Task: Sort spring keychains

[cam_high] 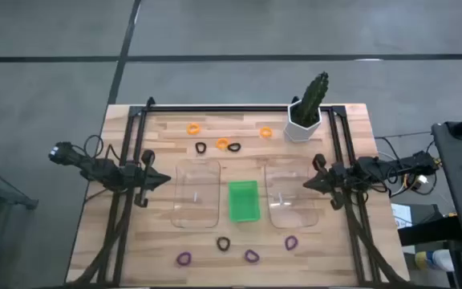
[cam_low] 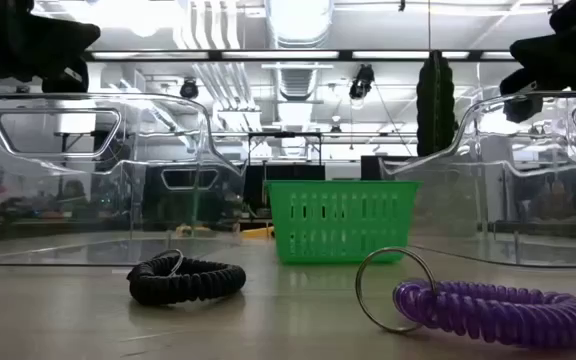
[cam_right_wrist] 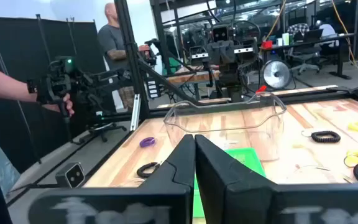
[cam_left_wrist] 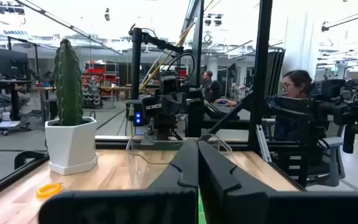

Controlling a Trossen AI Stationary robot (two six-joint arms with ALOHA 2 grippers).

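My left gripper [cam_high: 165, 181] hangs just outside the left clear tray [cam_high: 196, 193], its fingers pressed together and holding nothing; my right gripper [cam_high: 306, 185] mirrors it at the outer edge of the right clear tray [cam_high: 291, 194], also closed and empty; the green tray [cam_high: 244, 201] sits between the two, well ahead of both fingertips

The spring keychains lie in two loose rows, none in any tray: orange ones [cam_high: 193, 128] and black ones [cam_high: 201, 147] off to one side of my grippers, toward the cactus pot [cam_high: 303, 124]; purple ones [cam_high: 184, 258] and another black one [cam_high: 224, 242] off to the other side, near the table's front edge

The risks I judge from here: these coils are tiny and flat, so a closed or late-opening gripper would just shove one along the wood; a descent too near a tray wall could nudge the light clear plastic; the coils near the pot leave little room, and a careless reach by my right arm could tip it; a springy coil pinched off-centre may flick away
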